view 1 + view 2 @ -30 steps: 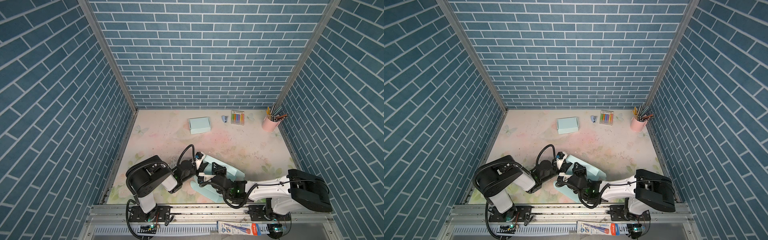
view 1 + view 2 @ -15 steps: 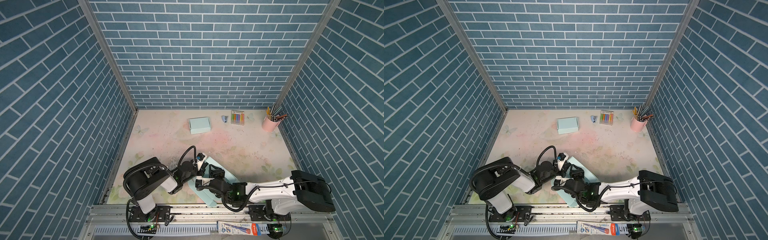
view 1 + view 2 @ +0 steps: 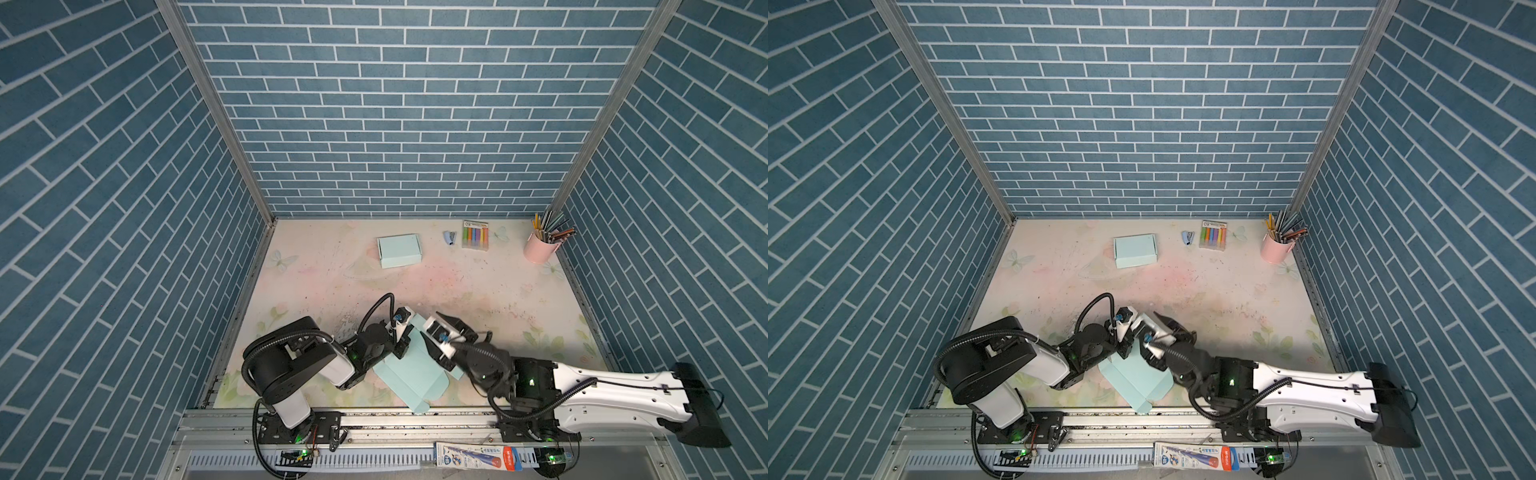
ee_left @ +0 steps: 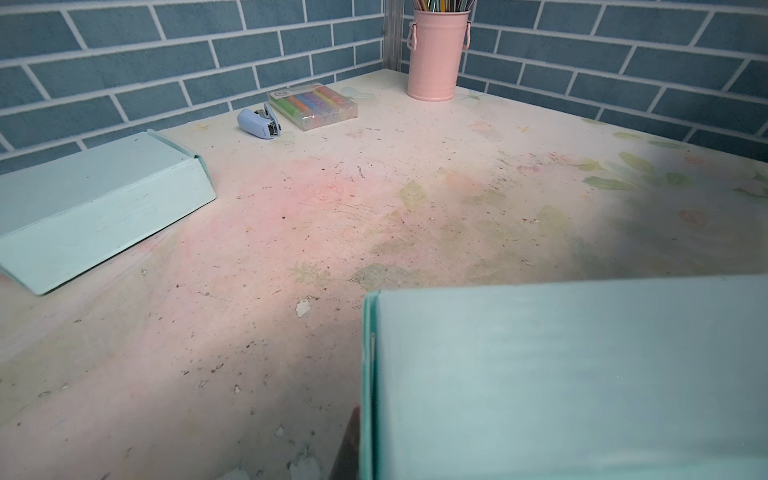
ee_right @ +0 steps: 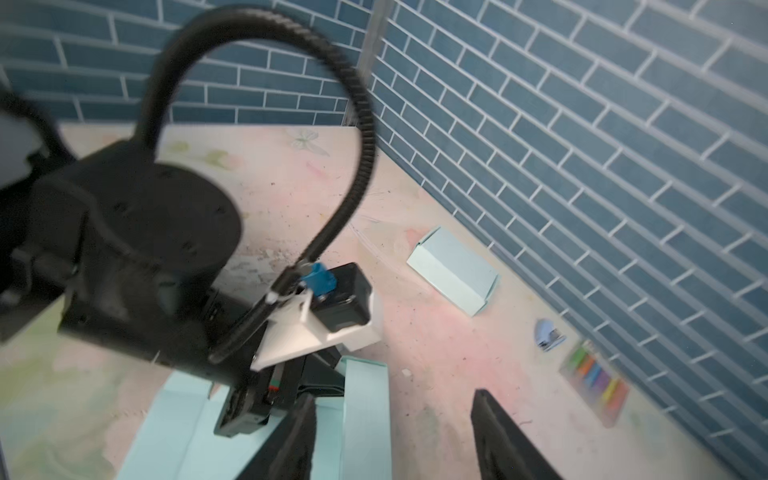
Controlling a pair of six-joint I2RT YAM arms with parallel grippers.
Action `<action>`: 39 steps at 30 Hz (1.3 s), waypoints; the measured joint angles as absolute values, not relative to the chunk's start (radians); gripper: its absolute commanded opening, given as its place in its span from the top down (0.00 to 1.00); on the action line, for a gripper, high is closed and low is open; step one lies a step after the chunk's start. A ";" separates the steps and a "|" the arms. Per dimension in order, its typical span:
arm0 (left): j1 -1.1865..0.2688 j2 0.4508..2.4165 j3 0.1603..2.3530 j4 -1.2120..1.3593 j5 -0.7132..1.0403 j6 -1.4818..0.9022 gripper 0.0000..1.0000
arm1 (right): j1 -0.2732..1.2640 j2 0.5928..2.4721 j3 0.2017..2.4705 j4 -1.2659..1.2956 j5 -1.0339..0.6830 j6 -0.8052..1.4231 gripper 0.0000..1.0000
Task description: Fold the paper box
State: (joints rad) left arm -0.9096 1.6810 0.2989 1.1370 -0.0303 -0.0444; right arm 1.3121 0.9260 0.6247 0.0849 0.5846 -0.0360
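The right tool (image 5: pixel 394 398) has just released, jaws apart; the left tool (image 3: pixel 400 348) now pinches the raised wall of the pale mint paper box (image 3: pixel 409 374) (a handover), freeing the right for folding.

My left gripper (image 3: pixel 400 351) is clamped on the far edge of the flat mint-green paper box (image 3: pixel 409 374). My right gripper (image 5: pixel 394 397) hangs just beside it over that edge, fingers spread wide.

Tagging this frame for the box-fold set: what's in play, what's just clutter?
In play: part-folded mint paper box; left gripper at its raised flap; right gripper, open beside it.

Clutter, all at the far end: closed mint box; stapler; marker pack; pink pencil cup.
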 measured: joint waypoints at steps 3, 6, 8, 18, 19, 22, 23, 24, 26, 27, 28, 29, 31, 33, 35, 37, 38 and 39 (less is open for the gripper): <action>-0.913 1.678 0.299 1.131 -0.047 -0.040 0.90 | 1.077 0.944 0.626 0.078 0.404 0.154 0.39; -0.918 1.670 0.299 1.126 -0.061 -0.036 0.89 | 0.953 0.991 0.619 0.082 0.236 0.296 0.39; -0.920 1.669 0.299 1.126 -0.067 -0.035 0.89 | 0.923 1.037 0.611 0.088 0.136 0.363 0.39; -0.926 1.702 0.299 1.154 -0.082 -0.034 0.88 | 0.896 1.291 0.577 0.170 -0.193 0.538 0.47; -0.928 1.708 0.299 1.160 -0.086 -0.034 0.87 | 0.894 1.307 0.577 0.179 -0.208 0.550 0.49; -0.928 1.723 0.299 1.184 -0.104 -0.035 0.83 | 0.886 1.332 0.577 0.210 -0.246 0.574 0.56; -0.928 1.729 0.299 1.191 -0.113 -0.035 0.83 | 0.883 1.339 0.579 0.213 -0.256 0.581 0.57; -0.928 1.737 0.299 1.197 -0.121 -0.035 0.83 | 0.883 1.346 0.580 0.221 -0.267 0.588 0.57; -0.928 1.750 0.298 1.211 -0.133 -0.036 0.83 | 0.881 1.350 0.579 0.232 -0.281 0.606 0.55; -0.929 1.754 0.297 1.216 -0.134 -0.036 0.86 | 0.879 1.349 0.577 0.236 -0.286 0.617 0.55; -0.929 1.757 0.297 1.221 -0.134 -0.036 0.90 | 0.878 1.346 0.573 0.239 -0.289 0.625 0.55; -0.930 1.758 0.297 1.227 -0.129 -0.037 0.92 | 0.878 1.341 0.572 0.239 -0.289 0.625 0.54; -0.933 1.760 0.295 1.239 -0.119 -0.041 0.93 | 0.875 1.325 0.570 0.224 -0.288 0.621 0.54; -0.934 1.760 0.295 1.248 -0.111 -0.046 0.91 | 0.875 1.309 0.570 0.208 -0.285 0.619 0.54; -0.936 1.760 0.295 1.250 -0.109 -0.047 0.83 | 0.880 1.301 0.575 0.192 -0.275 0.616 0.55; -0.938 1.759 0.294 1.243 -0.114 -0.049 0.82 | 0.895 1.301 0.583 0.171 -0.257 0.617 0.55; -0.939 1.756 0.293 1.239 -0.117 -0.051 0.82 | 0.902 1.301 0.589 0.159 -0.247 0.617 0.56; -0.942 1.750 0.292 1.231 -0.121 -0.052 0.82 | 0.912 1.301 0.599 0.140 -0.233 0.616 0.56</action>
